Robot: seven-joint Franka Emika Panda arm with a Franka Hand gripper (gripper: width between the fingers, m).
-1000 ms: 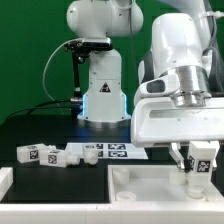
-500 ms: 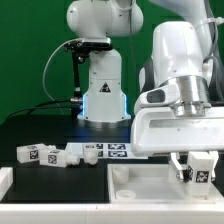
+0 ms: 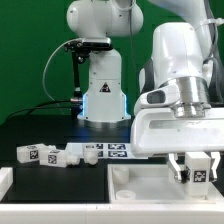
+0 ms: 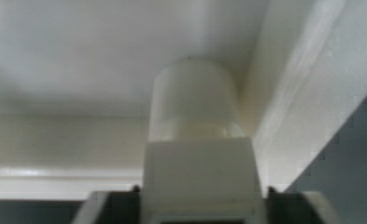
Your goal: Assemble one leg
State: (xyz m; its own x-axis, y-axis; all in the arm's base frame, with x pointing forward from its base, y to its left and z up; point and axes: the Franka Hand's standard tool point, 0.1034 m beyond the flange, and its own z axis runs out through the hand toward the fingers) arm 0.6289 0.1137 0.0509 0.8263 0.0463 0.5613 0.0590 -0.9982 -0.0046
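My gripper [image 3: 199,176] is shut on a white leg [image 3: 200,170] with a black-and-white tag, holding it upright over the near right corner of the large white rimmed panel [image 3: 140,185]. In the wrist view the leg [image 4: 198,130] runs out from between my dark fingers [image 4: 112,205] and its rounded end points into the panel's inner corner [image 4: 286,60]. I cannot tell whether the leg's end touches the panel. Two more tagged legs [image 3: 35,154] lie on the black table at the exterior view's left.
The marker board [image 3: 108,151] lies flat by the robot base [image 3: 103,90]. Small white parts [image 3: 85,157] lie beside the loose legs. Another white piece [image 3: 5,180] shows at the exterior view's left edge. A green backdrop stands behind.
My gripper with the leg has moved a little lower over the panel's corner. The loose legs have not moved.
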